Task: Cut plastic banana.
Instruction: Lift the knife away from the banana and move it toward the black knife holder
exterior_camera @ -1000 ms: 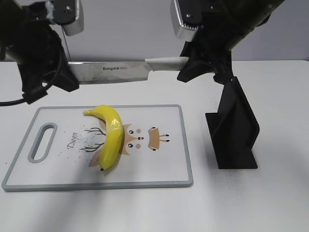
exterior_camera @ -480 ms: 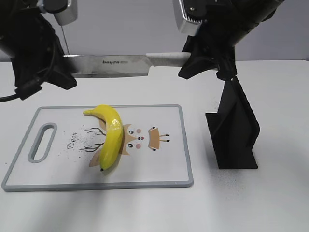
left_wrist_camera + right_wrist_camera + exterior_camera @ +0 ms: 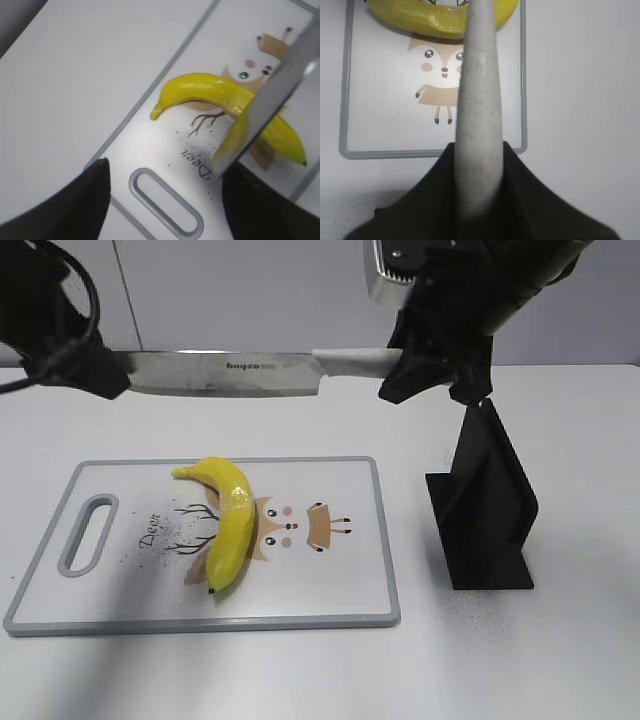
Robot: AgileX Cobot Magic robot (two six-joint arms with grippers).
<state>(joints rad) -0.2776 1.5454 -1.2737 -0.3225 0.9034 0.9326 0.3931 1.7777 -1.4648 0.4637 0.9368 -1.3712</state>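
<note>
overhead, right hand grips the knife above the plastic banana; left hand open

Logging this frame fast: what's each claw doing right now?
Left claw: open, empty; the knife blade passes between its fingers untouched.
Right claw: closed on the knife handle, above the plastic banana.

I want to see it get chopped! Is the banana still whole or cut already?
Whole. The banana lies in one piece on the cutting board, and the knife hangs in the air above it, not touching.
</note>
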